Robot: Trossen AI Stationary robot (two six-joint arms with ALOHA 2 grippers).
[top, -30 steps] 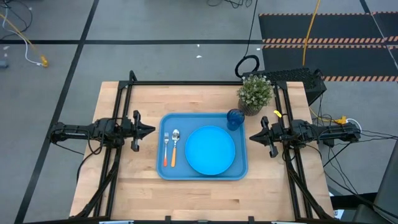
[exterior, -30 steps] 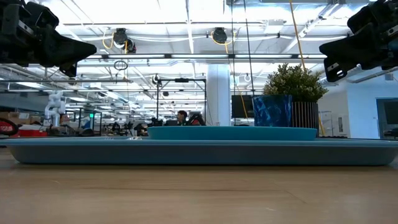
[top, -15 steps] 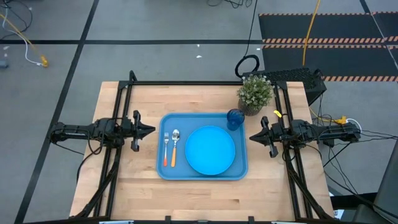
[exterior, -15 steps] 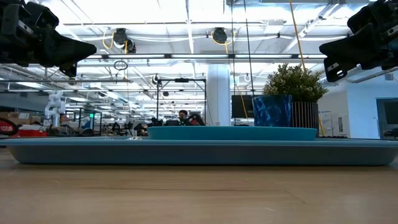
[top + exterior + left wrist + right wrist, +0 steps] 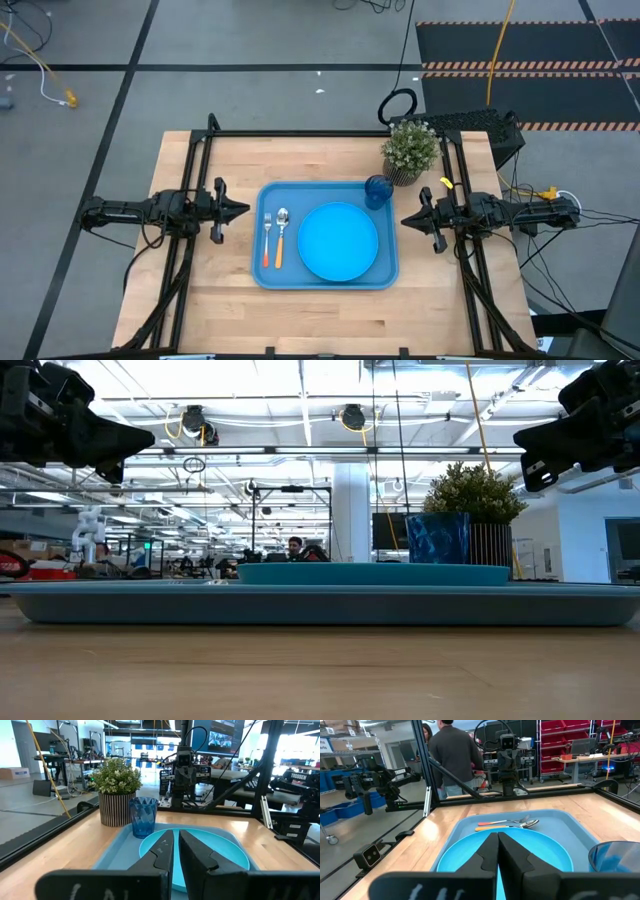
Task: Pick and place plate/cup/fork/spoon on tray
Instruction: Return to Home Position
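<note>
The light-blue tray (image 5: 262, 275) lies mid-table. On it rest the round sky-blue plate (image 5: 338, 241), the dark-blue cup (image 5: 377, 190) upright at its far right corner, and the orange-handled fork (image 5: 267, 240) and spoon (image 5: 281, 236) side by side at its left. My left gripper (image 5: 244, 209) hovers left of the tray, shut and empty; it shows in its wrist view (image 5: 176, 842). My right gripper (image 5: 405, 220) hovers right of the tray, shut and empty; it shows in its wrist view (image 5: 497, 840).
A potted green plant (image 5: 410, 150) in a striped pot stands at the far right, just behind the cup. A black frame (image 5: 320, 133) borders the table's far edge and sides. A person (image 5: 451, 755) stands beyond the table's left side.
</note>
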